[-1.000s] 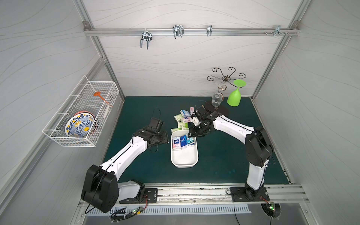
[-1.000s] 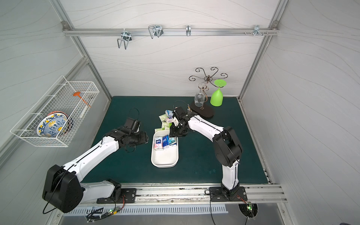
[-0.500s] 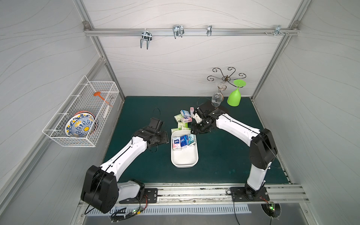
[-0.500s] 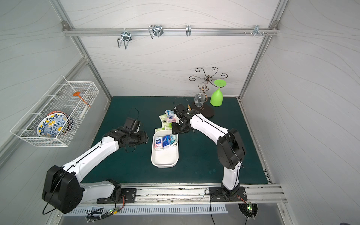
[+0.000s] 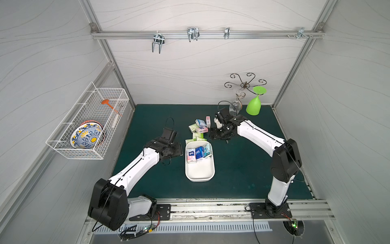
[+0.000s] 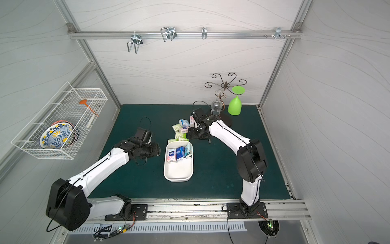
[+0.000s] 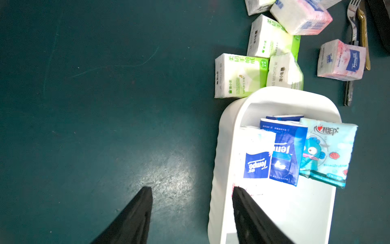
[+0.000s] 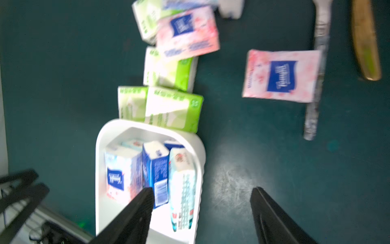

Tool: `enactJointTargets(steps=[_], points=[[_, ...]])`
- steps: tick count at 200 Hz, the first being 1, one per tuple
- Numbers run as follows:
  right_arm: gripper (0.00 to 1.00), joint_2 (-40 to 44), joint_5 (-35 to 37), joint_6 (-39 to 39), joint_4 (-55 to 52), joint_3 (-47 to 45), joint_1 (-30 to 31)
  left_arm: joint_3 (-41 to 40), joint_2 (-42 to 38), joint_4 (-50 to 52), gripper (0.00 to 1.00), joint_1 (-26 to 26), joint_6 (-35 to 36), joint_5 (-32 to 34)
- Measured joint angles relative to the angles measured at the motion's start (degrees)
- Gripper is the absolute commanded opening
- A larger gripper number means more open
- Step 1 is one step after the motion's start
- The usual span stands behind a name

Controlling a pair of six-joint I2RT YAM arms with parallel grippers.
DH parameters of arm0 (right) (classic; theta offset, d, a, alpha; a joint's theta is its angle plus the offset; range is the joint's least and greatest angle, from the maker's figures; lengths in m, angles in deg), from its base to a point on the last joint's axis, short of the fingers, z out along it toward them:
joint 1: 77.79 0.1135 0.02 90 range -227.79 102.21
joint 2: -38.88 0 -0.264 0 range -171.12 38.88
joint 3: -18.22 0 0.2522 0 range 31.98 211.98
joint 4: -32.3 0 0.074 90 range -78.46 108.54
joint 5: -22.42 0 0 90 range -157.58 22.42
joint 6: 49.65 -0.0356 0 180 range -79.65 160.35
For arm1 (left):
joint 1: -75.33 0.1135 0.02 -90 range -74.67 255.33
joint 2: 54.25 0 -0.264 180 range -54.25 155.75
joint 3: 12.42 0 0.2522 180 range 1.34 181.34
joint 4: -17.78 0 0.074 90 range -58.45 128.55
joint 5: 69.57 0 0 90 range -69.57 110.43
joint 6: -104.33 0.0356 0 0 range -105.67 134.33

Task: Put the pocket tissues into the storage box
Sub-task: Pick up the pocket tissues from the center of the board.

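**Both my pincers are wide and hold nothing**

My left pincer [image 7: 192,190] is spread wide with nothing in it. One black tip hangs over the edge of the shallow white plastic storage box [image 5: 199,172]. The other tip is over the dark green counter [image 5: 242,169]. My right pincer [image 8: 202,190] is wide and empty too, near the far end of the box.

Some pocket tissues stand side by side in that far end: a pink-and-white pack [image 5: 191,155], a dark blue pack [image 5: 199,152] and a light blue pack with a cartoon fish [image 7: 328,152]. Light green packs [image 5: 196,137] sit on the counter right against the box. More pink and blue packs lie just behind them. One pink pack [image 8: 280,76] lies apart, on a silver fork [image 8: 311,120].
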Motion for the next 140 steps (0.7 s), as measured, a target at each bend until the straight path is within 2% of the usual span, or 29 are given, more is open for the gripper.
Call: enactJointTargets(steps=[52, 104, 140], points=[[0.82, -4.1, 3.3, -19.5, 2.0, -0.7, -7.2, 0.0, 2.4, 0.0, 0.65, 0.0, 0.0, -0.8], [0.82, -8.8, 2.9, -37.3, 6.3, -2.0, -7.3, 0.0, 2.5, -1.0, 0.65, 0.0, -0.1, -0.9], [0.81, -10.8, 2.9, -45.2, 8.1, -1.4, -7.0, 0.0, 2.4, -1.1, 0.65, 0.0, -0.4, -0.9]])
